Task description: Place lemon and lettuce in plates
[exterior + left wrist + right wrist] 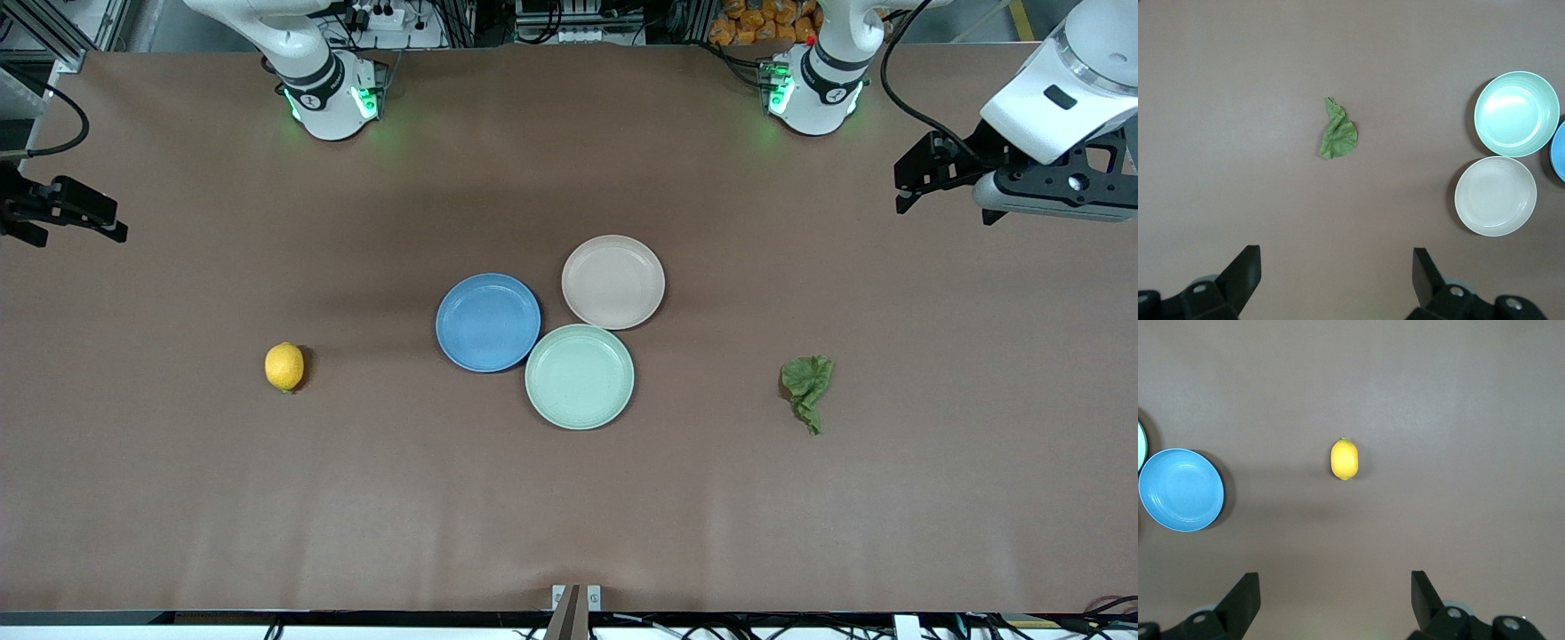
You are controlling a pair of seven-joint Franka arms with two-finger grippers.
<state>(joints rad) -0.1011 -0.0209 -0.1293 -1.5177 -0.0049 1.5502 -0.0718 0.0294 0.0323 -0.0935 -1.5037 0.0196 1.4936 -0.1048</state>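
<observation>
Left gripper (907, 184) hangs with jaws wide and empty over bare brown table (569, 516) at the left arm's end; right gripper (111, 222) likewise, wide and empty, at the right arm's end. Front view, from the round blue plate (488, 322): small oval yellow lemon (284, 366) at 8 o'clock, well apart; beige-pink plate (613, 281) at 2 o'clock; mint-green plate (580, 376) at 4 o'clock. Wrinkly dark-green lettuce leaf (807, 389) lies on the table at 3 o'clock from the mint-green plate.

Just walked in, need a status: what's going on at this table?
Nothing is held yet. The small yellow lemon lies toward the right arm's end, the wrinkly green lettuce leaf toward the left arm's end. The round blue plate, beige-pink plate and mint-green plate cluster mid-table, all bare. The left gripper and right gripper hover open above the table's ends.
</observation>
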